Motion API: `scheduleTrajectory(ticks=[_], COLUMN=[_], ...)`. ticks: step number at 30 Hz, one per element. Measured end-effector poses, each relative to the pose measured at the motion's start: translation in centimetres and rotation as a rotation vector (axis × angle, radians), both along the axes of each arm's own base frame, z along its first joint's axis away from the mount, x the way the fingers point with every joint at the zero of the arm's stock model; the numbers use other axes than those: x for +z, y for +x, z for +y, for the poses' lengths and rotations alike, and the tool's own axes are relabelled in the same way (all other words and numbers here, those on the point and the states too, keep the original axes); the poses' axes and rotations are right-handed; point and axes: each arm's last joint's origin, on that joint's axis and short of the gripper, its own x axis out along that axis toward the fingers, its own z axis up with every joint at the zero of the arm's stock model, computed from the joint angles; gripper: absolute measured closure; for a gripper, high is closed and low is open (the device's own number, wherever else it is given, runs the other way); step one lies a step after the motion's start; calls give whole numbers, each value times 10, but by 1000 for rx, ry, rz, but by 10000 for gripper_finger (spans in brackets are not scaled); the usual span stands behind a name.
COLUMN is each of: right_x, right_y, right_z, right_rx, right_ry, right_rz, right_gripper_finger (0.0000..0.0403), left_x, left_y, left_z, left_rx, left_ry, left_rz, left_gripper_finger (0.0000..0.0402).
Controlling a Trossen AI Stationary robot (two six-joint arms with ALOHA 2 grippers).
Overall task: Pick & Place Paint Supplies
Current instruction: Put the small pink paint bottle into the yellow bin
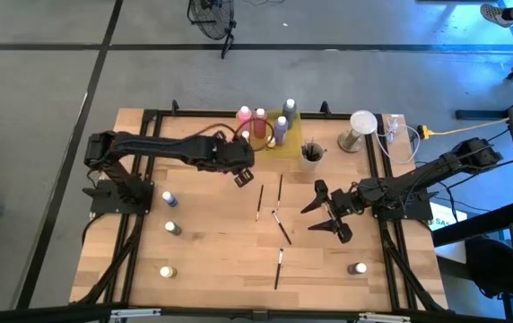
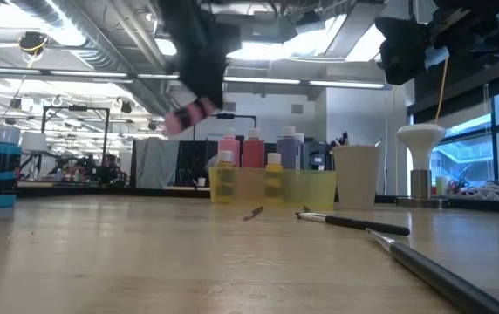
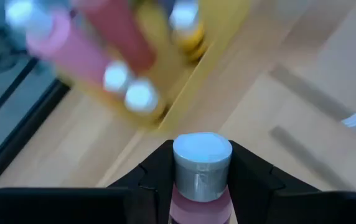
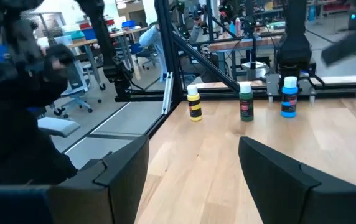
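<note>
Two dark arms over a light wooden table [image 1: 221, 260]. High view: left gripper [image 1: 241, 178] beside the translucent yellow tray [image 1: 285, 144], fingers pinching a small pink paint bottle [image 1: 239, 179]. Right gripper [image 1: 326, 213] hangs well apart from the tray, fingers spread, holding nothing. Four thin dark-handled paintbrushes [image 1: 279, 213] lie on the table, near the tray.

Low view: pink bottle [image 2: 188, 116] held tilted above the table, beside the tray [image 2: 306, 187].

Left wrist view: fingers [image 3: 156, 180] clamp the bottle's neck below its grey cap [image 3: 202, 158].

Right wrist view: fingers [image 4: 125, 177] wide apart.
</note>
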Motion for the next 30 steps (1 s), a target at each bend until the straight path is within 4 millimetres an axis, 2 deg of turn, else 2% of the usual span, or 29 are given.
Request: scheduleTrajectory(ticks=[6,9,12,16,20,24,27,30], right_x=[3,4,4,6,7,8,8,5], right_y=[-1,-1,-1,-1,-1,-2,-1,2], right_z=[3,4,4,4,4,4,2,0], right_rx=[19,10,-1,-22,-30,-37,-121,-230], right_ry=[-32,-57,-63,-62,-57,-55,-58,-66], right_rz=[-53,-67,-77,-94,-107,-112,-109,-94], right_gripper_finger=[151,151,151,151,151,151,151,151], left_x=[56,81,90,72,36,8,-1,1], left_y=[-24,-35,-42,-46,-45,-46,-49,-49], left_z=[-6,-14,-24,-34,-43,-48,-51,-52], left_rx=[-90,-244,-427,-625,-760,-846,-950,-980], left_ry=[40,42,-4,-19,-15,20,47,75], left_rz=[-244,-401,-566,-708,-820,-1006,-1149,-1236], left_gripper_finger=[287,287,287,287,287,287,287,287])
